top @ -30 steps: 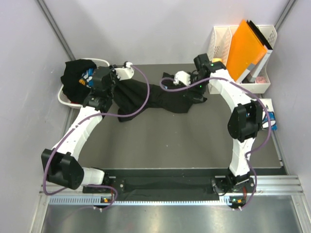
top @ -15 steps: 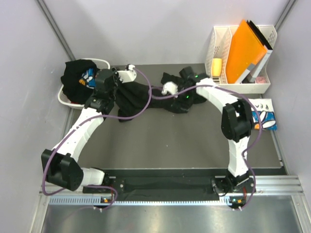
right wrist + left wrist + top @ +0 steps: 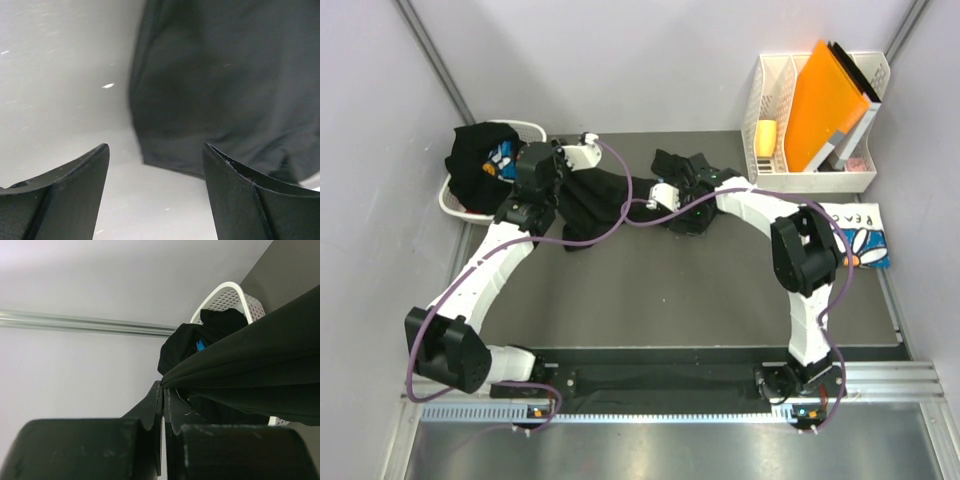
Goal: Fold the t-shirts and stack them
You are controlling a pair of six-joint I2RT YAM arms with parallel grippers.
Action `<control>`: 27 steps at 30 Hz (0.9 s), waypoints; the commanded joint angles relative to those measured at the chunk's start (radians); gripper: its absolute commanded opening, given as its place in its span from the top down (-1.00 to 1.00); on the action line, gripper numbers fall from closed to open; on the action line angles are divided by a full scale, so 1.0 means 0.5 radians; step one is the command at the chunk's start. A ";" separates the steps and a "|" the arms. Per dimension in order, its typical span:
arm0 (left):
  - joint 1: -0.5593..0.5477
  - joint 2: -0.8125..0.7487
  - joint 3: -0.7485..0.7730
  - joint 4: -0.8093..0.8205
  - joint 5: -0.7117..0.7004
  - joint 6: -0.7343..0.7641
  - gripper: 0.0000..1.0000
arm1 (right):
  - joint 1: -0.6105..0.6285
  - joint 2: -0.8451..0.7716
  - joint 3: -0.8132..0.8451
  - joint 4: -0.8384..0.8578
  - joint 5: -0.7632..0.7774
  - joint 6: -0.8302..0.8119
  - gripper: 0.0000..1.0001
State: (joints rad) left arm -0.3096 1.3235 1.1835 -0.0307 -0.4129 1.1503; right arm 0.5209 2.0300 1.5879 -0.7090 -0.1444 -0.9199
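A black t-shirt (image 3: 605, 195) hangs stretched across the back of the table. My left gripper (image 3: 558, 178) is shut on its left edge and holds it off the surface; in the left wrist view the cloth (image 3: 250, 370) runs out from the pinched fingertips (image 3: 163, 386). My right gripper (image 3: 660, 202) is open low over the table beside the shirt's bunched right part, and the cloth's edge (image 3: 225, 75) lies just ahead of the jaws (image 3: 155, 147), with nothing between them. Another black tee (image 3: 475, 155) with blue print fills the basket. A folded white tee (image 3: 860, 240) lies at the right.
The white laundry basket (image 3: 450, 200) stands at the back left, also seen in the left wrist view (image 3: 227, 292). A white file rack (image 3: 775, 95) with an orange folder (image 3: 830, 90) stands at the back right. Grey walls close in on both sides.
My right arm has swung left and down to the shirt's right part, uncovering the folded white tee. Its jaws have narrowed slightly. The left arm has barely moved.
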 commanded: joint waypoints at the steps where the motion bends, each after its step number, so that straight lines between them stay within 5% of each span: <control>1: -0.010 -0.070 0.044 0.071 -0.027 -0.015 1.00 | 0.026 -0.004 -0.010 0.212 0.108 -0.022 -0.47; 5: -0.007 -0.064 0.047 0.071 -0.021 -0.003 1.00 | 0.038 0.048 -0.010 0.240 0.135 -0.050 -0.33; 19: -0.007 -0.045 0.026 0.107 -0.015 0.031 1.00 | 0.072 0.137 0.021 0.111 0.126 -0.105 -0.43; 25: -0.010 -0.045 0.026 0.123 -0.009 0.031 1.00 | 0.075 0.204 0.024 0.188 0.175 -0.047 -0.12; 27: -0.010 -0.048 0.026 0.126 -0.002 0.034 1.00 | 0.075 0.229 0.036 0.206 0.197 -0.023 0.20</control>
State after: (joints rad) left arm -0.3107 1.3235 1.1831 -0.0299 -0.4122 1.1599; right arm 0.5446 2.1052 1.5860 -0.6353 -0.0666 -0.9577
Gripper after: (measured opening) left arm 0.014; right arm 0.507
